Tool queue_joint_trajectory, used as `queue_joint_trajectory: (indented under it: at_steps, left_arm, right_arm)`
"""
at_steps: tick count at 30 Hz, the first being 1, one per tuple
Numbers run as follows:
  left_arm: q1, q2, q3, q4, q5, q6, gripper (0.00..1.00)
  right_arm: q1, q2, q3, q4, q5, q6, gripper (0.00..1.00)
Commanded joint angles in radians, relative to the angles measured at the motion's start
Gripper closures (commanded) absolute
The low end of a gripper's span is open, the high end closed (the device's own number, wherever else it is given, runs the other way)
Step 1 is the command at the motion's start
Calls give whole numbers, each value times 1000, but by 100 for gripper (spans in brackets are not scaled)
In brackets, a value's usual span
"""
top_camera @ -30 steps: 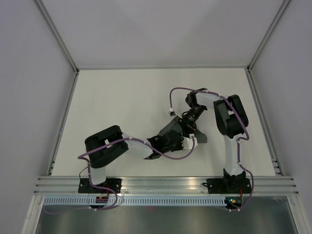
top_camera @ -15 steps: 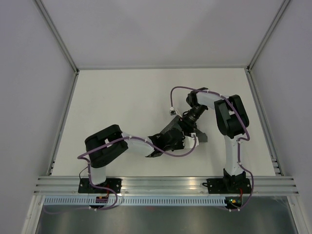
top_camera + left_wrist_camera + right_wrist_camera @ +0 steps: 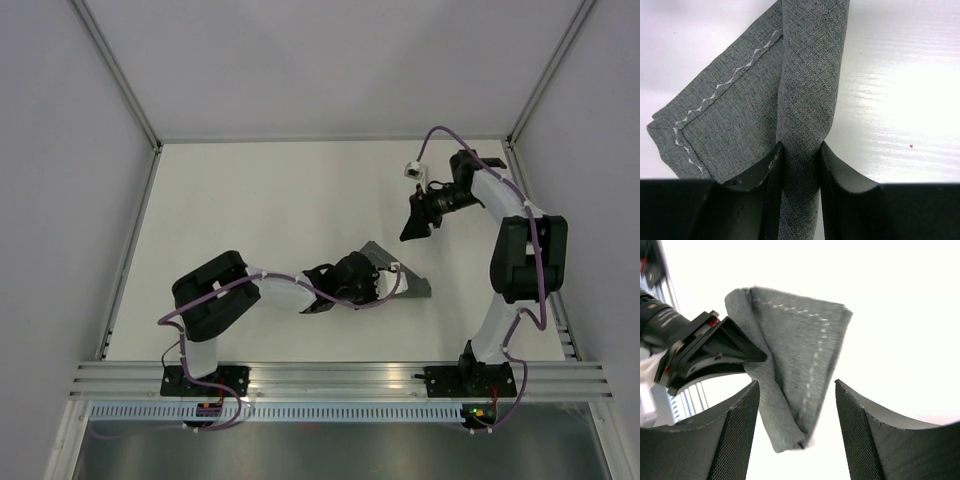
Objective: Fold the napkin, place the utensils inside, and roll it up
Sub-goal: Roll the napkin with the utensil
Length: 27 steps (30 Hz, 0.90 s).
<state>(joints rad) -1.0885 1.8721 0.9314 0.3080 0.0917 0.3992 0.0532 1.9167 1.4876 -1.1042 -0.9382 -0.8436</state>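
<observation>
Grey napkin [image 3: 807,75], just one (folded to a narrow wedge), lies on the tabletop [image 3: 260,200], pinched in the left hand [image 3: 800,155]; the right hand [image 3: 416,222] hangs open, empty, well apart.

No readable text, no labels, brands, numbers or signs, nothing legible on the napkin [image 3: 805,90]

The napkin [image 3: 805,100] is dark grey woven cloth, matt and slightly coarse, with pale zigzag stitching. The table [image 3: 900,100] is smooth, glossy white. The left gripper [image 3: 801,150] looks like smooth black plastic with a dull sheen. The right gripper [image 3: 796,385] has finely gridded black pads [image 3: 735,440]. The near rail [image 3: 340,375] is ribbed bare metal.
</observation>
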Motion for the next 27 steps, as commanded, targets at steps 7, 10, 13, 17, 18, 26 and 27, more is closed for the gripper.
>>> queue_joint_trajectory:
  at_steps: [7,10,13,17,18,26,27]
  left_arm:
    - [150,96,59,-274,422,-214,98]
    - [182,136,104,-331,499,-238,98]
    - [200,180,156,-374,543,-255,98]
    - [223,245,227,-472,574,-278,98]
    - [232,252,248,-486,582,-281,98]
    - [262,303,339,-581,623,-329,97]
    - [263,308,352,-601,625,-330,97]
  right_arm:
    - [-131,-440,-309,182,-85,-123,29]
    - [-86,-621,-482,357,18,-75,27]
    - [37,-790,-668,535,174,-34,26]
    - [221,-910,-840,705,410,-15,22]
    - [284,-913,-872,717,441,-14,22]
    - [499,-818,-980,898,686,-26,22]
    - [528,-802,-990,911,699,-28,22]
